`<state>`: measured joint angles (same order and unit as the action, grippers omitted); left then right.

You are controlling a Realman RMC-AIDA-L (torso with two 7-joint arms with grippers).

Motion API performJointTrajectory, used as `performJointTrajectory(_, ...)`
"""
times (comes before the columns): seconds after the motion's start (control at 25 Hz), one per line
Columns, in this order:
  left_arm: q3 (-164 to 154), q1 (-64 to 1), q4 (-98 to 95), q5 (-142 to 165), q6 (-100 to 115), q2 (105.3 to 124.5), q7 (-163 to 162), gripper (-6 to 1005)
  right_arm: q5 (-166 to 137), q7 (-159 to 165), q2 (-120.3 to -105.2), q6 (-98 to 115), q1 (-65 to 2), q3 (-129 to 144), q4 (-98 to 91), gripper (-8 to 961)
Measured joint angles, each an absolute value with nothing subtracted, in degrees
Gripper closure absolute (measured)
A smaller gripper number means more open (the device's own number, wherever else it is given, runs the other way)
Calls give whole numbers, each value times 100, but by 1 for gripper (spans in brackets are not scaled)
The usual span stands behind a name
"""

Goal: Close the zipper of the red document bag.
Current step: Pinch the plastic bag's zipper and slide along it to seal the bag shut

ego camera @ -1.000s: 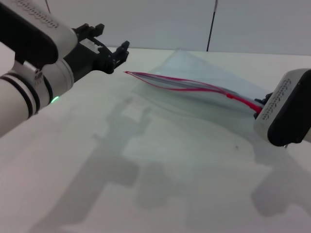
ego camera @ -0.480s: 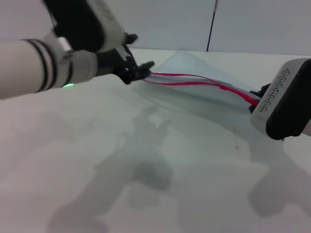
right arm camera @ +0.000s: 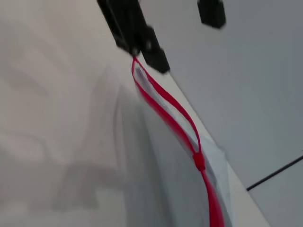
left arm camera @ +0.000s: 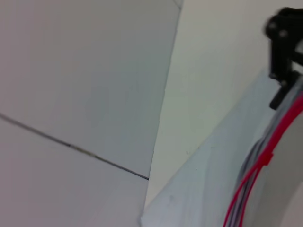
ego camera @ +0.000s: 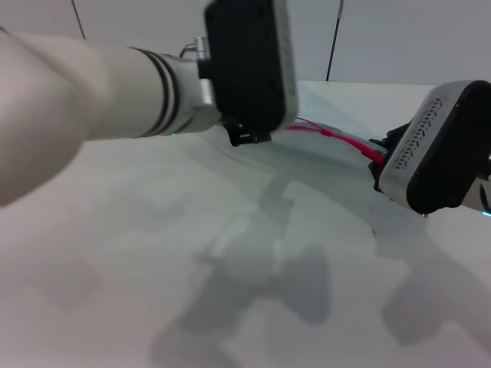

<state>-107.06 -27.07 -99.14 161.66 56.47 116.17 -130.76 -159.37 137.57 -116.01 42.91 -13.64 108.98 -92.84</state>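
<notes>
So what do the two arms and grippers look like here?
The left arm is off-white with two thin black rings near the wrist, ending in a boxy black block and a black gripper. The right arm ends in a black housing with a pale grey, ribbed face; its black gripper sits just beyond.

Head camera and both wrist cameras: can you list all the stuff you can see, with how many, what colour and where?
red document bag: one, see-through pale blue-grey, held up by the right claw between the two arms.
zipper: one, bright red, along the bag's long edge; its two strips are apart from the left claw up to the slider, joined beyond it.
table: one, pale grey-white, under everything.
wall: pale grey panels with thin dark seams, behind the table.
left claw: one, black, at the open end of the zipper.
right claw: one, black, at the other end of the zipper, mostly hidden behind its wrist.
</notes>
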Motion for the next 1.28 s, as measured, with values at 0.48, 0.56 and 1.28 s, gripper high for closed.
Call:
performJointTrajectory(0.48,-11424,-2846,-10272,16316,5609,11615,-12786,338,-15737,13625,-11593,4355,-1462,10794,-9254,902)
performJointTrajectory(0.56,-11518,-2826,-10339,16298,5604,11614,-12781,338,-15735,13624,-11593,4348,-1466,10792,-9247,903)
performJointTrajectory(1.28,-11585,-2611,-10288,16298,5325,11570,-12769,341,-15732,13587,-11594,4351,-1403,10835,-9424,904)
